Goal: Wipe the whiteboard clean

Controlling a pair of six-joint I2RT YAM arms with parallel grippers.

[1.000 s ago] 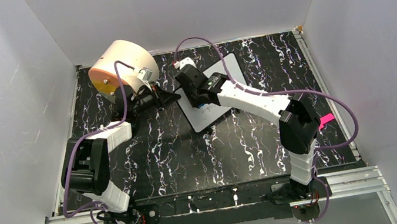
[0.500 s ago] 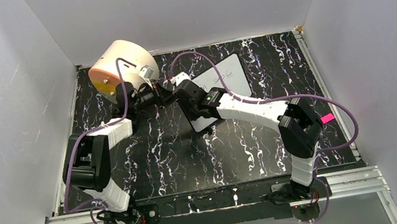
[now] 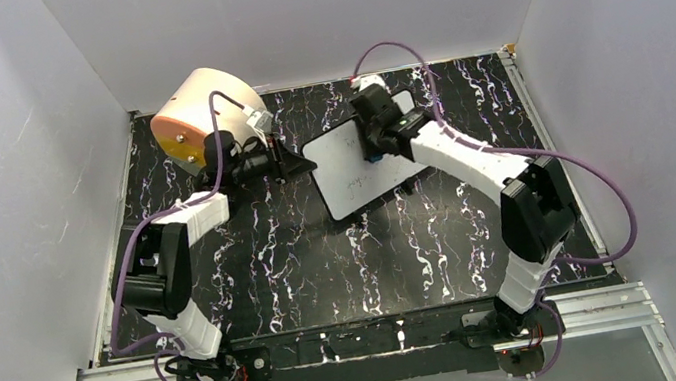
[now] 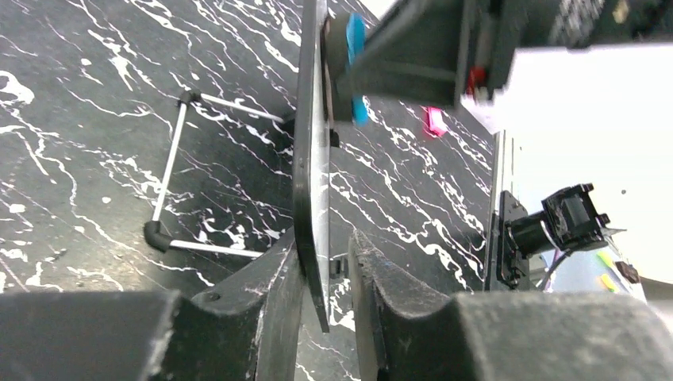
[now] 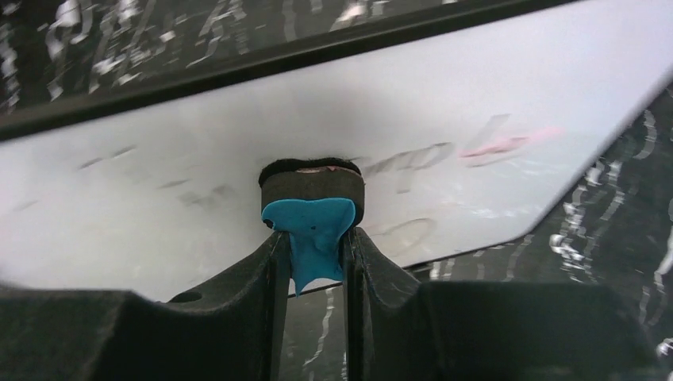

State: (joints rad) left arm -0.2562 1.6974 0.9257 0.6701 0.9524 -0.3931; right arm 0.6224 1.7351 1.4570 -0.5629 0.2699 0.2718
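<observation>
- The left arm point(image 3: 180, 229) rises from its base at the near left of the desk point(image 3: 325, 263). It bends at the elbow and stretches its forearm toward the far middle.
- The left tool point(image 4: 325, 262) lies level and is slightly open around the left edge of the whiteboard point(image 3: 350, 163), one finger on each side. In its wrist view the board shows edge-on.
- The right arm point(image 3: 471, 160) climbs from the near right to a high elbow, and its forearm then runs far and leftward over the board.
- The right tool point(image 5: 311, 262) points down at the board's face and grasps an eraser point(image 5: 311, 210) by its blue grip. The eraser's black pad presses flat on the white surface near the board's middle.
- The whiteboard sits in the far middle of the desk, turned at an angle to the desk's edges. A wire stand point(image 4: 171, 171) lies behind it, and faint grey writing and one pink stroke show on its face.
- Counted: two arms, two tools, one whiteboard, one eraser and one wire stand.
- One cream cylinder point(image 3: 213, 93) with an orange face lies at the far left corner, just behind the left forearm.
</observation>
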